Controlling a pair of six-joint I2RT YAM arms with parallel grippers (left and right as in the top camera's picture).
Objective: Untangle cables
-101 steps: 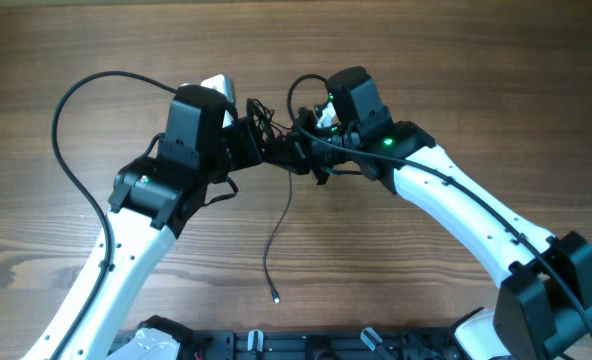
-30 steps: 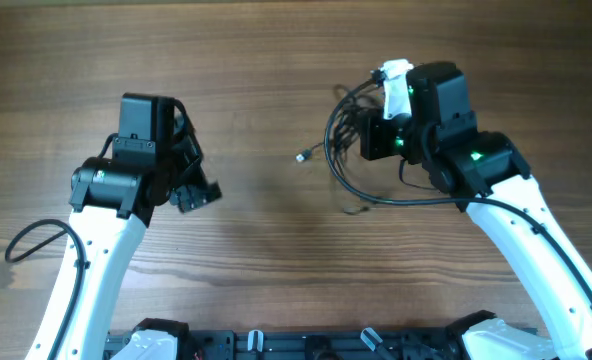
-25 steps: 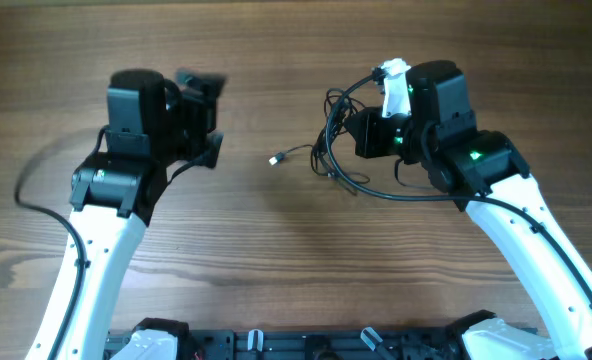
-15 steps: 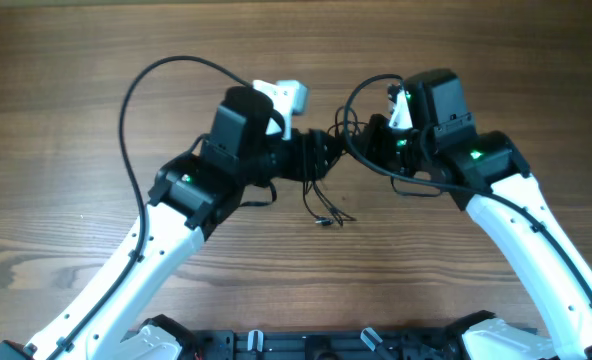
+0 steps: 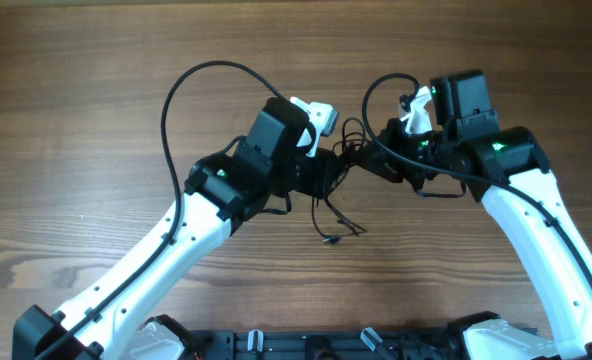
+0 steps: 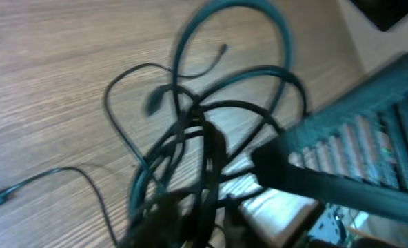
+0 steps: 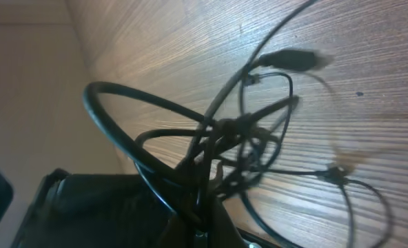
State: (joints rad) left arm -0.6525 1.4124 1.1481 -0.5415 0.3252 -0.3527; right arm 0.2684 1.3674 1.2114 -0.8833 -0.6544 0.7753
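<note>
The cables (image 5: 348,132) are thin black cords bunched in a loopy knot at the table's middle, held above the wood between both grippers. Loose strands hang down to a small plug end (image 5: 328,239). My left gripper (image 5: 332,174) reaches in from the left, and its jaws look shut on the lower part of the bundle (image 6: 190,138), though that view is blurred. My right gripper (image 5: 378,160) is shut on the knot from the right, with cords pinched between its fingers (image 7: 221,207). One plug (image 7: 293,59) sticks out above the wood.
A thick black arm cable (image 5: 191,90) arcs over the left arm, and another (image 5: 374,92) loops above the right wrist. The wooden table (image 5: 76,60) stretches out on all sides. A black rail (image 5: 306,345) runs along the front edge.
The left arm swung in from the far left to the knot and its open jaws closed on the bundle. The right gripper kept its hold and drifted a little to the right.
</note>
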